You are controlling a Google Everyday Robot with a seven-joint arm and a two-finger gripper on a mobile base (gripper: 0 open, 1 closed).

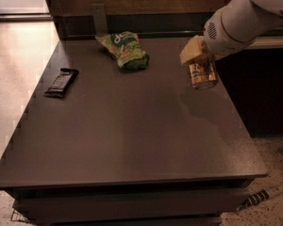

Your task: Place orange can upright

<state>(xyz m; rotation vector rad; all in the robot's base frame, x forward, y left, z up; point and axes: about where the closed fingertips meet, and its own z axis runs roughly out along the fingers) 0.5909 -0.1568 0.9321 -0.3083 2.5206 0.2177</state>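
Observation:
The orange can (203,74) is orange-and-brown with pale lettering. It hangs tilted in the air above the right side of the dark table (132,140). My gripper (197,55), with tan finger pads, is shut on the can's upper part. The white arm reaches in from the upper right. The can's shadow falls on the table below it.
A green snack bag (125,50) lies at the back middle of the table. A flat black wrapped bar (61,82) lies at the left. A wooden wall and a ledge run behind the table. The table's right edge is close under the can.

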